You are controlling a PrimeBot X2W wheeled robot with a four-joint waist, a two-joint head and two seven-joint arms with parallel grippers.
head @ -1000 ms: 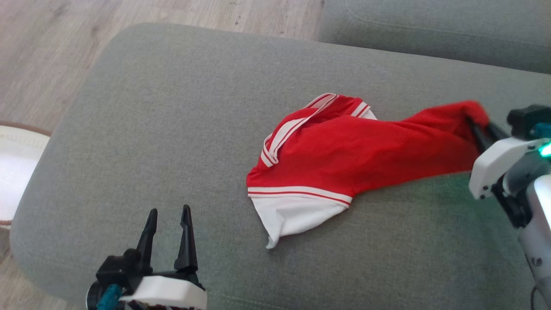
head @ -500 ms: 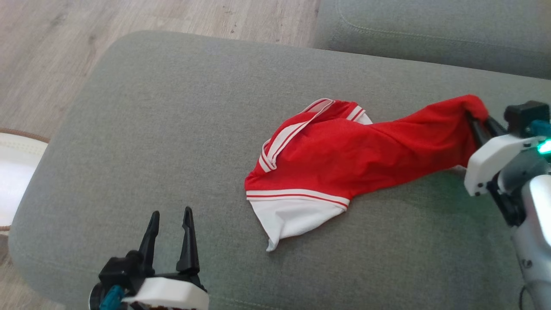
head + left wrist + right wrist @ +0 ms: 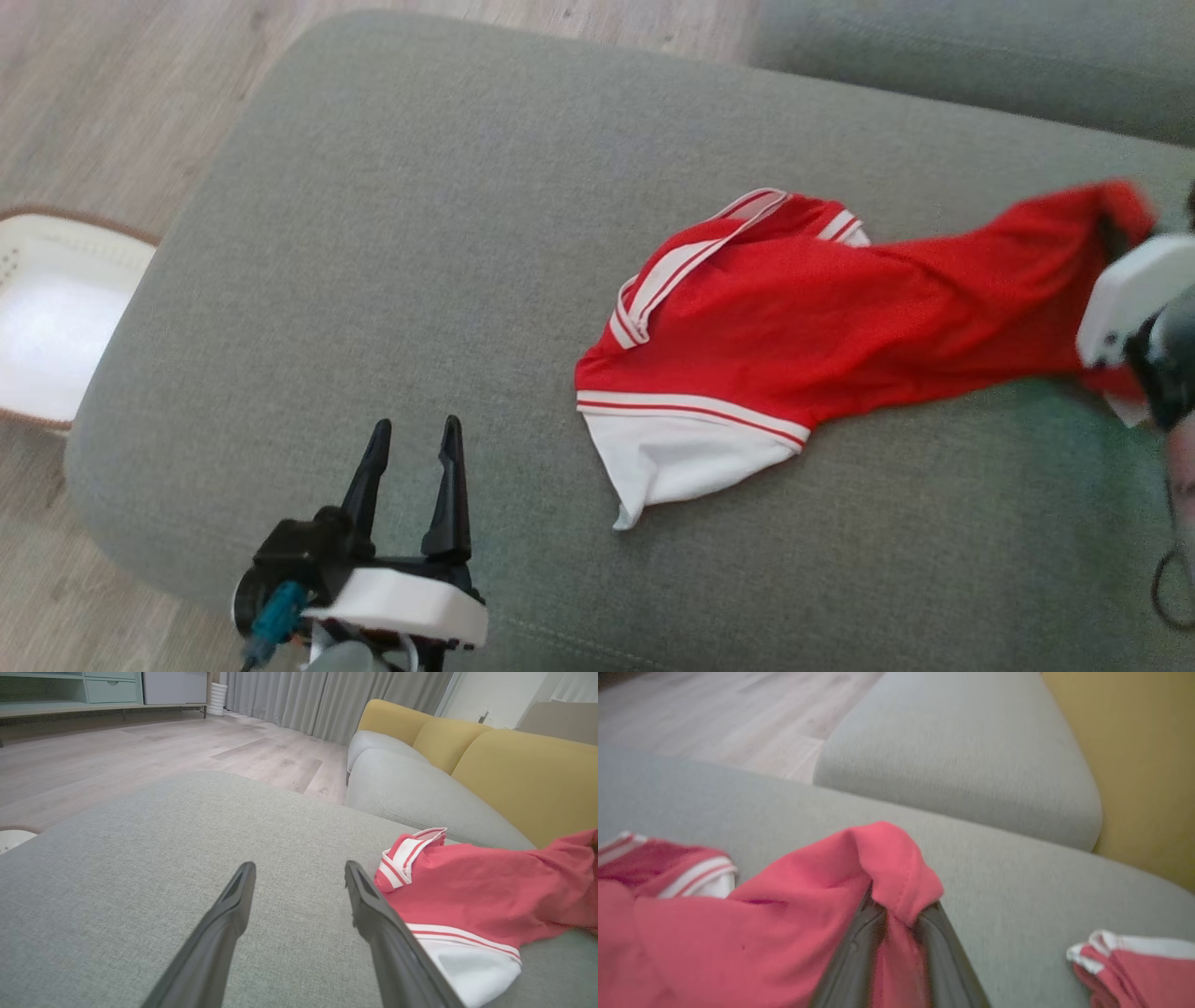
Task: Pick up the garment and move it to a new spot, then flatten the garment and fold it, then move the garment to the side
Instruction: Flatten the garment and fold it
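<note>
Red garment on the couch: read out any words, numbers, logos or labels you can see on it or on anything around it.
None: the red garment shows only white stripes and a white panel, no lettering.
The grey cushion, left gripper and white basket carry no readable marks.

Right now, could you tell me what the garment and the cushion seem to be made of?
Garment: thin red knit, likely sports mesh, matte; it drapes in soft folds, with white striped trim. Cushion: grey woven upholstery, matte; a fine heathered weave shows.
</note>
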